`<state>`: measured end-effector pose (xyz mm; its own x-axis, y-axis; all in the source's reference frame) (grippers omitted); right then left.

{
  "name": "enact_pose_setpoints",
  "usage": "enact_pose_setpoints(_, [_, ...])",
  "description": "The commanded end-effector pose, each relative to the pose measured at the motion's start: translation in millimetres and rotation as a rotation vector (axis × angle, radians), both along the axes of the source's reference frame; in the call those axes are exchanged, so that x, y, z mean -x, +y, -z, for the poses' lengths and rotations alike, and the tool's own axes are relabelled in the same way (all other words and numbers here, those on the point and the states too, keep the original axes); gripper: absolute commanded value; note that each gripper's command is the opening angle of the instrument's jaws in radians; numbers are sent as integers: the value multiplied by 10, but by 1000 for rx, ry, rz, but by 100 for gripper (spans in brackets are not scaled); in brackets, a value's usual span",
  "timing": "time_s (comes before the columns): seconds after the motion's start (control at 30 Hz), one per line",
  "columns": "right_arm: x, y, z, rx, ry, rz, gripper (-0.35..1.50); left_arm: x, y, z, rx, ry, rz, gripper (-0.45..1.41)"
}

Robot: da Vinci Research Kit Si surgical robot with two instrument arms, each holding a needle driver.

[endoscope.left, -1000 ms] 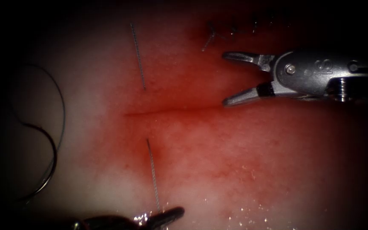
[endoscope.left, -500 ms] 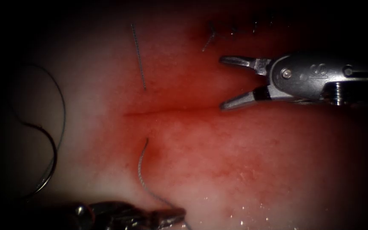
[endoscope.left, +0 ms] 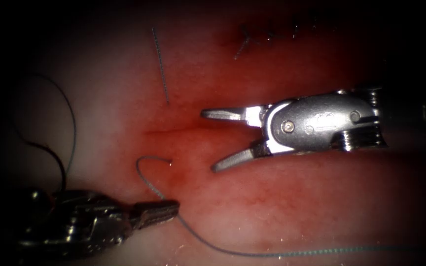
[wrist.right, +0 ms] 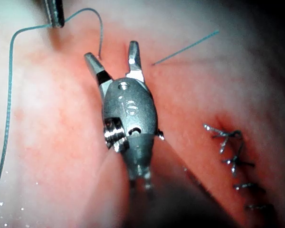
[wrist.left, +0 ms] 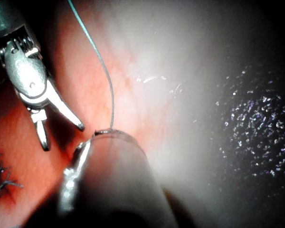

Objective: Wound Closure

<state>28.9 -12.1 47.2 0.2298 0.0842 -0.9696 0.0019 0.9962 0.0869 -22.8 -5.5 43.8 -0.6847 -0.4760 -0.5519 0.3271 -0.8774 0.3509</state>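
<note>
While the left hand sits nearest the endoscope, low at the picture's left, its jaws are pressed together on the thread. From that grip one run of thread arcs up to where it enters the tissue just below the cut, and another run trails along the near edge toward the right. The curved needle lies loose on the pale tissue at the far left, held by neither tool and not in the tissue, with thread looping above it. Farther back, the right hand hovers over the cut with its jaws spread wide and nothing between them, one tip above the cut line and one below. Beyond the cut a straight thread end stands out of the tissue. Farthest back, at the upper right, a row of earlier stitches with short cut ends crosses the red-stained tissue.
</note>
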Motion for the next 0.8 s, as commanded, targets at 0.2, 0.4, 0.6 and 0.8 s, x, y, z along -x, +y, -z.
enact_pose_setpoints(0.2, [-41, -12, -27, 77, 67, 6, 101, -7, 5, 7, -1, 0, 20, -45])
enact_pose_setpoints(0.4, [-62, -15, -32, 120, 72, -6, 106, -14, 9, 14, -5, 0, 33, -45])
enact_pose_setpoints(0.6, [-74, -16, -26, 124, 81, -23, 103, -15, 11, 13, -4, 3, 38, -45])
enact_pose_setpoints(0.8, [-88, -24, -19, 125, 85, -23, 89, -14, 12, 13, -3, 3, 43, -45])
